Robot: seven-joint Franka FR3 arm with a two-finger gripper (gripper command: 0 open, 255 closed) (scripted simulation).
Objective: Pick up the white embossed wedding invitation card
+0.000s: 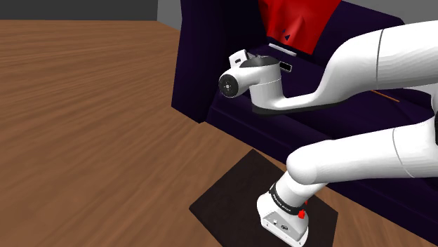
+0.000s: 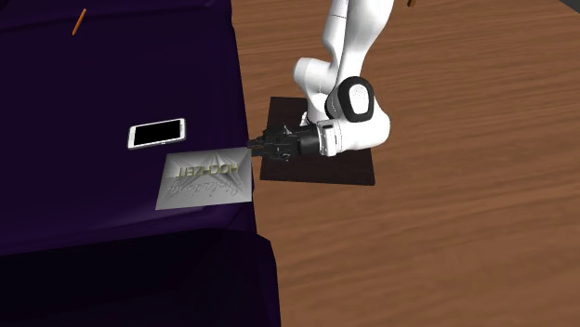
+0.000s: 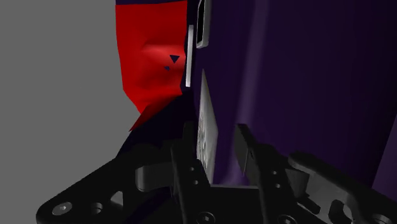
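1. Floor [image 2: 446, 241]: brown wood-grain planks, flat and bare.
2. Sofa [image 2: 93, 84]: dark purple, smooth and soft-looking. Its flat seat carries the small items.
3. Arm [image 2: 349, 37]: white glossy shells with dark joints. It is bent low so that the hand runs almost level with the seat, probably to meet a thin flat item edge-on.
4. Red cloth [image 1: 302, 21]: creased, resting against the sofa back.
5. Card [image 2: 203, 179]: a pale grey-white rectangle with raised lettering and ray lines. It lies flat on the seat, close to the seat's front edge. This position leaves its near corner reachable from the side.
6. Phone [image 2: 156, 134]: a white-rimmed slab with a black face. In the second exterior view it lies at 10 o'clock from the card, near it but not touching.
7. Gripper [image 3: 214, 130]: black and angular. In the second exterior view it sits at 2 o'clock from the card. The fingers stand apart with the card's near edge in the gap. Nothing is clamped.
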